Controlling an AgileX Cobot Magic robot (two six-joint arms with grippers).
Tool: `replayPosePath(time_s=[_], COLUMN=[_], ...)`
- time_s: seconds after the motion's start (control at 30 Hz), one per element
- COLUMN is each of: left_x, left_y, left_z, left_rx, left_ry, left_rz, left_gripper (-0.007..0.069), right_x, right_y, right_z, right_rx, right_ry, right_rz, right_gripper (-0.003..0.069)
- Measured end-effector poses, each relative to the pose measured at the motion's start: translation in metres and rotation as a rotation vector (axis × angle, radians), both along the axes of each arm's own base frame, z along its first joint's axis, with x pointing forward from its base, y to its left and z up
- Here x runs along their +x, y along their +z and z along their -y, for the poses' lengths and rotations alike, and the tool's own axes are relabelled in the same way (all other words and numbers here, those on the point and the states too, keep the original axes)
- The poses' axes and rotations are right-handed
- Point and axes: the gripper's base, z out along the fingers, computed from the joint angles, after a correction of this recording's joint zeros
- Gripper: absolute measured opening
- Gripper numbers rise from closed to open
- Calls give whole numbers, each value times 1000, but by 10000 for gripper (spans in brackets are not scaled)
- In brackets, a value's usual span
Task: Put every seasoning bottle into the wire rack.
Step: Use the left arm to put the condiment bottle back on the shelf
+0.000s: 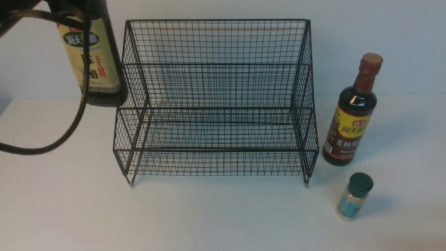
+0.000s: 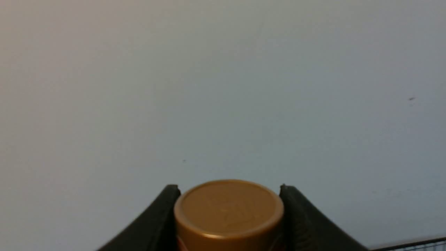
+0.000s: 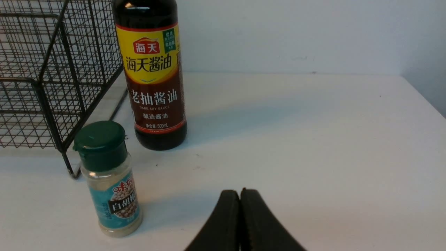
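The dark vinegar bottle (image 1: 94, 59) with its beige label hangs above the table, just left of the black wire rack (image 1: 216, 108). My left gripper (image 2: 229, 190) is shut on the bottle's neck, one finger on each side below the gold cap (image 2: 228, 212). Right of the rack stands the brown-necked bottle (image 1: 352, 122) with a yellow-brown label. The small green-capped shaker (image 1: 353, 198) is in front of it. In the right wrist view my right gripper (image 3: 239, 191) is shut and empty, low over the table, near the shaker (image 3: 111, 181) and the brown-necked bottle (image 3: 153, 80). Both rack tiers are empty.
A black cable (image 1: 69, 132) loops down from the left arm over the table's left side. A pale wall stands right behind the rack. A corner of the rack (image 2: 418, 244) shows in the left wrist view. The rack's side (image 3: 52, 69) is near the shaker.
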Motion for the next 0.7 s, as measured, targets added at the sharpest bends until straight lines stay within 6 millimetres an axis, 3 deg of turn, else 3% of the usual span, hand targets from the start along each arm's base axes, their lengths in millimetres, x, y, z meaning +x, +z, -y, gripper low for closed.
replayPosePath(time_s=[0.23,0.47,0.7], left_x=[25,61,67], left_y=[-4,-44,-71], left_z=[23,34,39], left_rx=[-19,-26,17], left_ry=[-49,-48,-57], left_rz=[-23,-141,-319], left_gripper=[314,314,314], right_x=[0,0,0], right_y=[0,0,0], right_z=[0,0,0], right_rx=[0,0,0], right_ry=[0,0,0], right_rz=[0,0,0], right_gripper=[-13,-13,-13])
